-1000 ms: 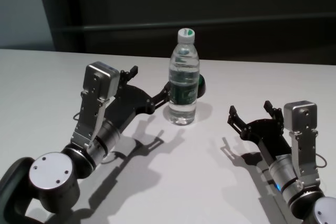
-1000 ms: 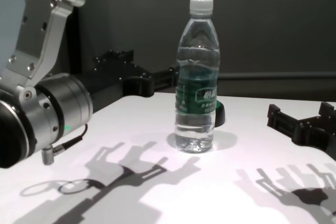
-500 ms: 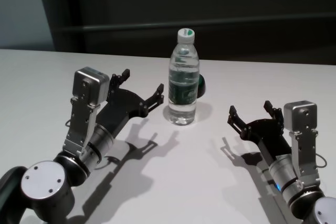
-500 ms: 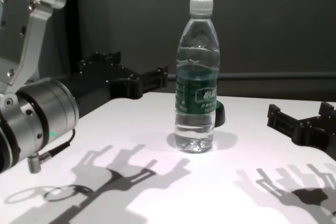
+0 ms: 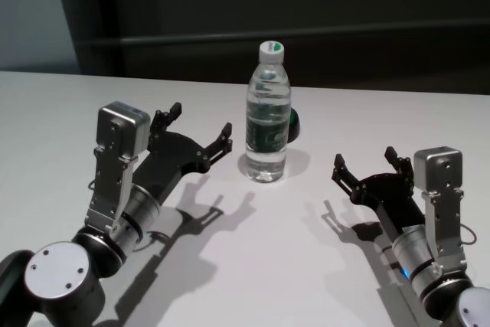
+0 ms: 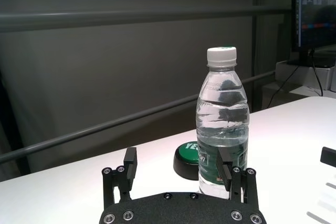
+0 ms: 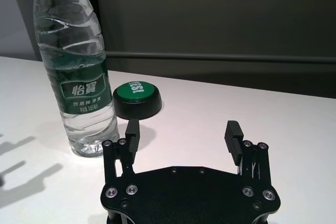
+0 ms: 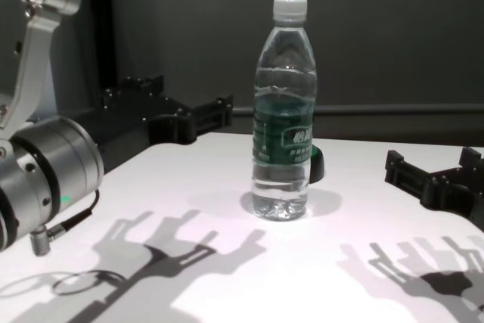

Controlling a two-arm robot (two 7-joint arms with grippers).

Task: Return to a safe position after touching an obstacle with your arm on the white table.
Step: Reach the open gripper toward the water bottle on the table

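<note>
Head view: obstacle [image 5: 267,116] upright mid white table [image 5: 69,105], bare surface on both sides; left gripper [image 5: 198,130] low at its left, fingers spread, empty, now apart from the bottle after touching it a second earlier. Right gripper [image 5: 366,162] parked near right, open, unmoved. Chest view: clear gap between left fingers [image 8: 215,110] and obstacle [image 8: 283,111]. Right wrist view: green button [image 7: 137,99] just behind bottle.

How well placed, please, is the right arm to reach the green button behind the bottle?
Probably able. The right claw is open and empty, and bare table lies between it and the button. The bottle stands beside that path, close to the button, so clearance there looks tight.
</note>
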